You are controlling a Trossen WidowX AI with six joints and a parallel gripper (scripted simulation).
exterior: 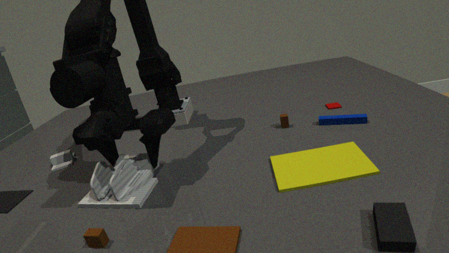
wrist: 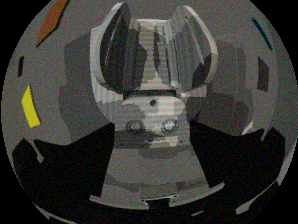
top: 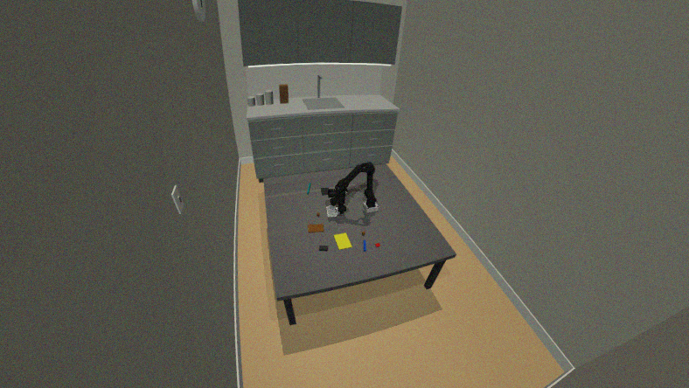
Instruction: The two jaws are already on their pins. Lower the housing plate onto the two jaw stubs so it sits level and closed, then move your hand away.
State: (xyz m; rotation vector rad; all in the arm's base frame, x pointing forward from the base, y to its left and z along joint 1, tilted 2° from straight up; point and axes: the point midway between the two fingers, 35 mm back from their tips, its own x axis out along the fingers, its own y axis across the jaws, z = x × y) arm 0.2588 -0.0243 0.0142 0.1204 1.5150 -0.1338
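Note:
The white base [exterior: 110,205] [top: 331,211] lies flat on the table. Two ribbed white jaws [exterior: 120,183] [wrist: 197,55] stand upright on it, side by side and leaning apart, with a gap between them. My gripper [exterior: 137,165] [wrist: 151,123] is shut on the pale housing plate [wrist: 155,111] across its width, low behind the jaws. The plate shows a small dark hole and two round spots side by side. In the exterior view the plate is mostly hidden by the jaws and fingers, so whether it rests fully down and level cannot be told.
A small white part [exterior: 62,160] lies behind the base. A dark flat square [exterior: 12,200] is at the left. An orange block [exterior: 96,237] and an orange plate [exterior: 205,240] are in front. A yellow plate [exterior: 323,166], black block [exterior: 392,224] and blue bar [exterior: 342,119] lie rightward.

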